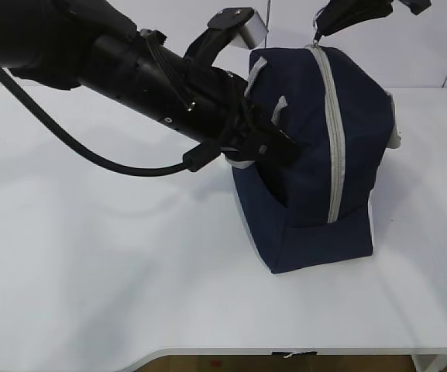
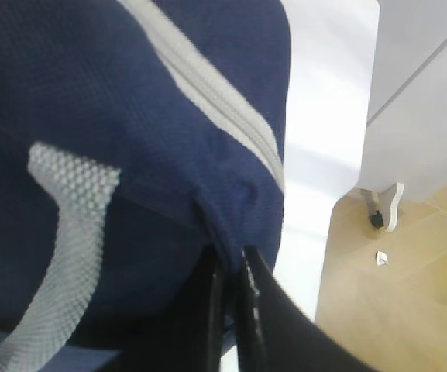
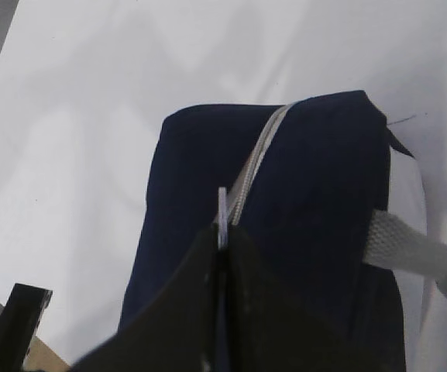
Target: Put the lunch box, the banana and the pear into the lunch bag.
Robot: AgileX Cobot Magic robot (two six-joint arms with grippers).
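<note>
Toward the right side of the bench (image 1: pixel 91 256), a bit back from the front edge, your lunch bag (image 1: pixel 308 155) is standing up with the grey zipper (image 1: pixel 333 139) running over the top and down the face you can see. It looks zipped shut along everything visible. No sign of the lunch box, banana or pear anywhere, so my guess is they're already inside and you're on the closing-up part, or right at the end of it.

Your left hand (image 2: pixel 229 310) has its fingers pressed together on a fold of the navy fabric at the bag's side, just under the grey handle (image 2: pixel 68 232), basically pinning the bag in place. Your right hand (image 3: pixel 221 232) is up over the top end of the zipper, fingers together, clamped on what looks like the small metal pull (image 3: pixel 222 213). It's tiny in the wrist view, so I wouldn't swear to it.

If the zip really is at its end stop, I'd say the next bit is just letting go with both hands and backing off gently so the bag doesn't tip. If not, keep the left pinch firm while you finish the pull.
</note>
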